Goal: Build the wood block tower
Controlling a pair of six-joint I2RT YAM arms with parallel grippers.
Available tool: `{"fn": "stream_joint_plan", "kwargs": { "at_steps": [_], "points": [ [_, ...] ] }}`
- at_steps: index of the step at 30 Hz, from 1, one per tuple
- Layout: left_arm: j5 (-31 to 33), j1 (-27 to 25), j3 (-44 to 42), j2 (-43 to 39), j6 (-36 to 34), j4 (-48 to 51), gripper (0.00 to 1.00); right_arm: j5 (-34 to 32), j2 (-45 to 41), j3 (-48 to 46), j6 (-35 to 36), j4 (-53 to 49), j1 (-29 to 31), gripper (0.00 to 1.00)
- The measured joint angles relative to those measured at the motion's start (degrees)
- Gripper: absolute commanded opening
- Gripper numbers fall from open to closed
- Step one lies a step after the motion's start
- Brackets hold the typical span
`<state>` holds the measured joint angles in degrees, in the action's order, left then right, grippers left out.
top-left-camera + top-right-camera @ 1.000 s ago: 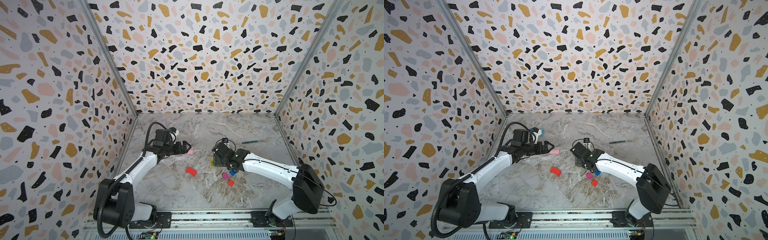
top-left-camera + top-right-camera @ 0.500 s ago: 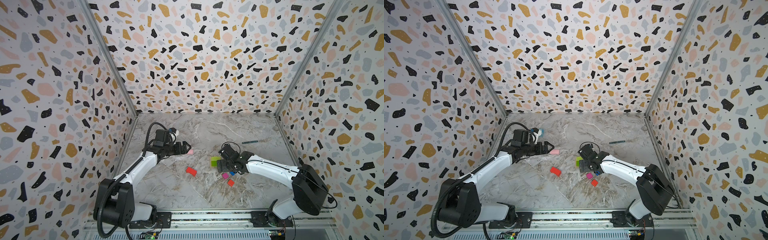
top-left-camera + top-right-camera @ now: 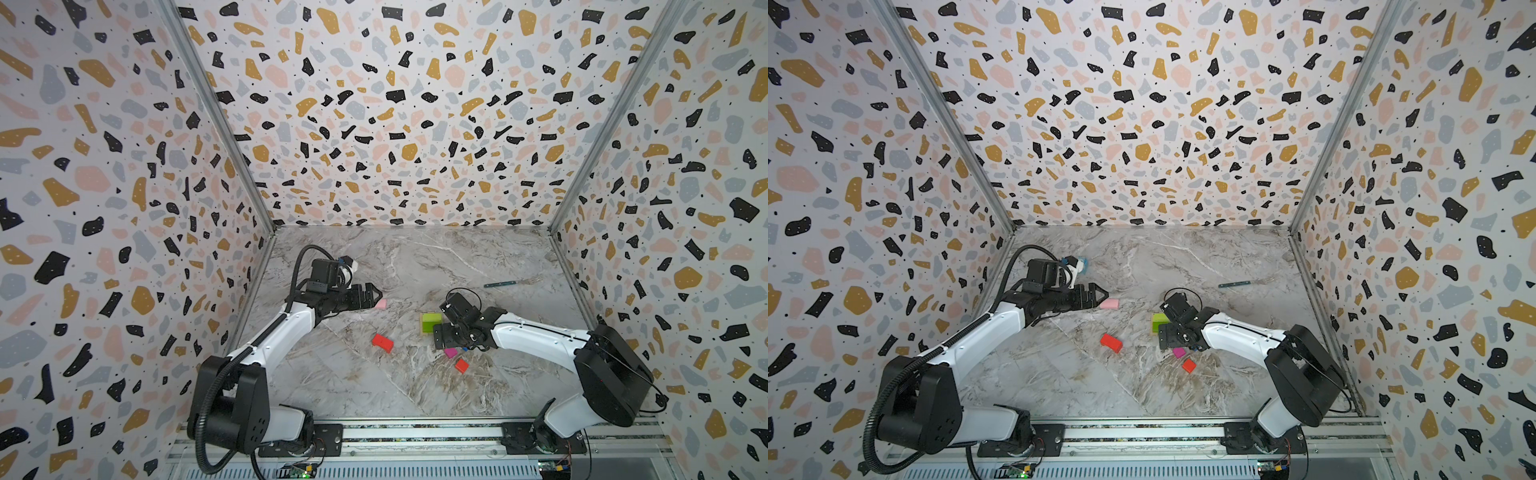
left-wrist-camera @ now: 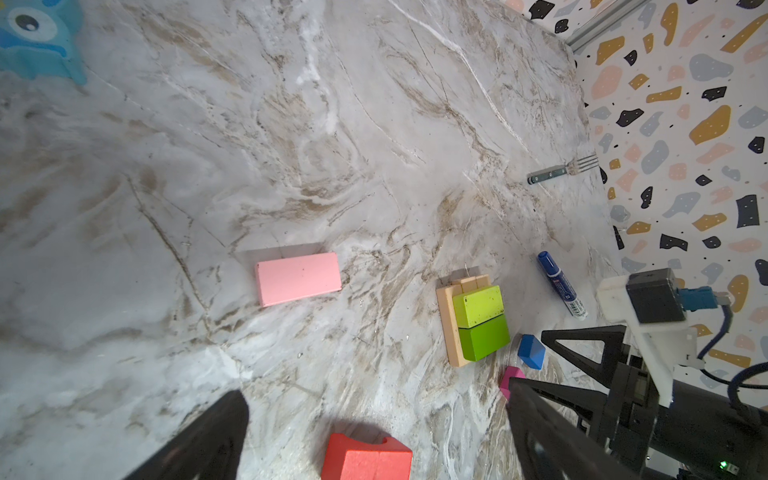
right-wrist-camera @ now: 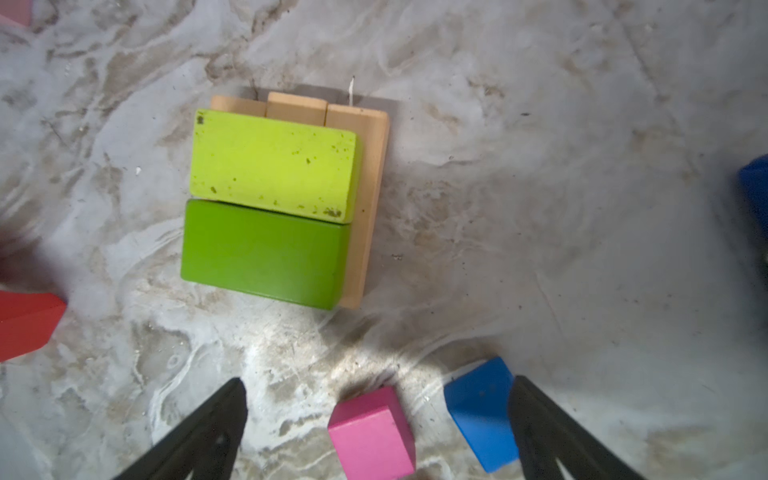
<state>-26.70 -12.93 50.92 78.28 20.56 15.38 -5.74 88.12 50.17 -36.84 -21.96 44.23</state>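
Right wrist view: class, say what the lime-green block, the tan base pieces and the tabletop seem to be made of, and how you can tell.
The lime-green block: probably wood, matt paint chipped in dark specks. The tan base pieces: likely bare wood, pale and unpainted. The tabletop: marble-patterned with some sheen; stone or printed sheet, cannot tell.

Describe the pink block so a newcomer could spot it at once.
On the marble table, find the left gripper, which points toward the middle. The pink block lies flat just beyond its tips, touching nothing. It is the only pale pink oblong; the red block is darker.
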Motion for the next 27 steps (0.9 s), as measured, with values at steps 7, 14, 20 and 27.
{"fn": "stream_joint_plan", "kwargs": {
  "at_steps": [7, 14, 20, 27],
  "points": [
    [0.00, 0.00, 0.00, 0.00, 0.00, 0.02, 0.98, 0.39, 1.68, -0.31, -0.33, 2.27, -0.35, 0.99],
    [0.00, 0.00, 0.00, 0.00, -0.02, 0.02, 0.98, 0.31, 2.80, -0.31, -0.50, 3.15, -0.52, 0.99],
    [0.00, 0.00, 0.00, 0.00, -0.02, 0.02, 0.98, 0.13, 3.28, -0.31, -0.85, 3.61, -0.72, 0.99],
    [-0.02, 0.00, 0.00, 0.00, -0.02, 0.00, 0.98, -0.11, 4.28, -0.31, -1.42, 3.61, -0.79, 0.99]
  ]
}}
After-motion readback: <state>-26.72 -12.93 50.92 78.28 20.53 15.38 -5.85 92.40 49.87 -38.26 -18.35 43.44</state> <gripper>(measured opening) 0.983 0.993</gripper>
